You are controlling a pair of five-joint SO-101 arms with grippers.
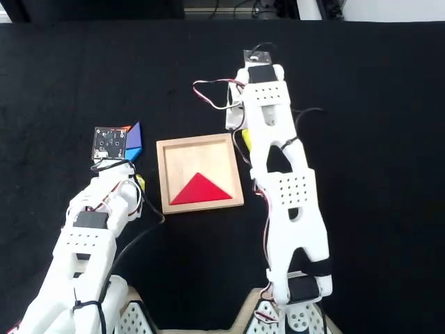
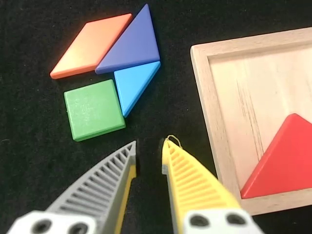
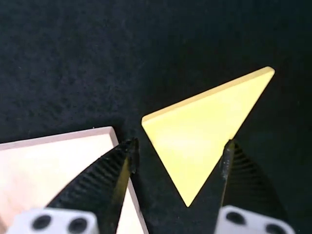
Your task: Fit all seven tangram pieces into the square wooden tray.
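Observation:
The square wooden tray (image 1: 166,175) lies mid-table with a red triangle (image 1: 200,189) in its near part. To its left lie an orange parallelogram (image 2: 90,45), a dark blue triangle (image 2: 132,45), a light blue triangle (image 2: 134,85) and a green square (image 2: 93,109). My left gripper (image 2: 150,148) hovers just short of them beside the tray's edge (image 2: 209,112), narrowly open with nothing between its fingers. A yellow triangle (image 3: 204,126) rests off the tray's far right corner (image 3: 73,156). My right gripper (image 3: 180,146) stands open over it, with a finger on either side of one pointed corner.
Black cloth covers the whole table (image 1: 375,104). The long right arm (image 1: 288,202) stretches along the tray's right side. Red and white wires (image 1: 212,90) loop near its wrist. Free room lies to the far left and right.

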